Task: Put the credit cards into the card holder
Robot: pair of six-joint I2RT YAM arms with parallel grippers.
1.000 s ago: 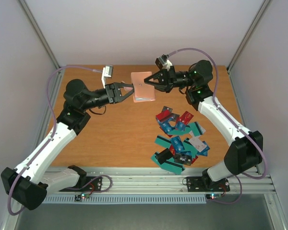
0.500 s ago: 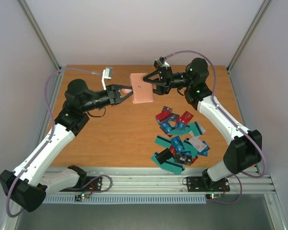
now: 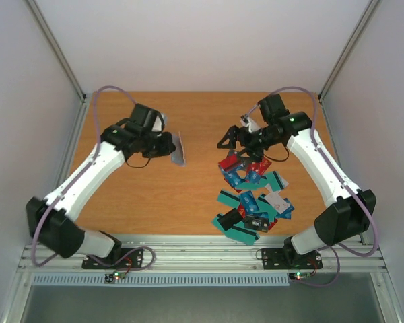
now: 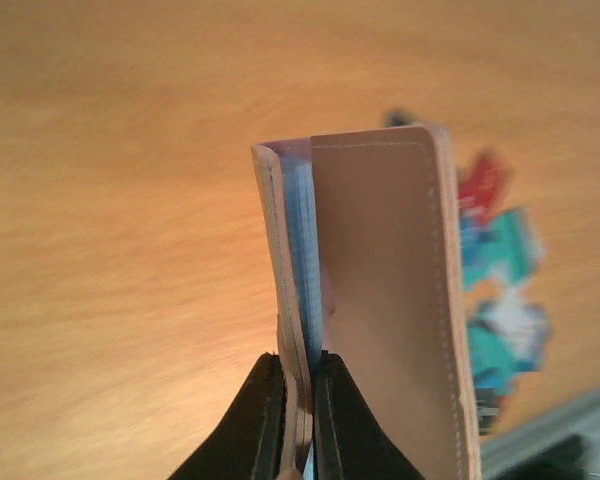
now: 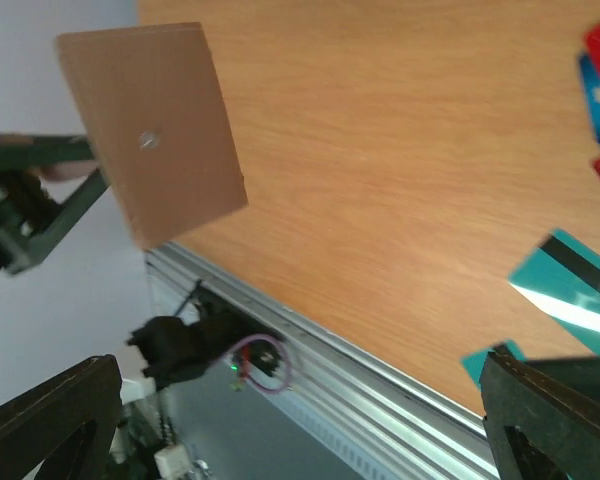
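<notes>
Card holder was clear of table, held edge-on in air, left of centre; tan face showed in right wrist view. Left gripper was clamped on 1 panel of holder. Credit cards lay in loose heap, right of centre. Right gripper stood wide open, holding nothing, over heap's far end, apart from holder.

White walls enclose a wooden table edged by a metal rail.
</notes>
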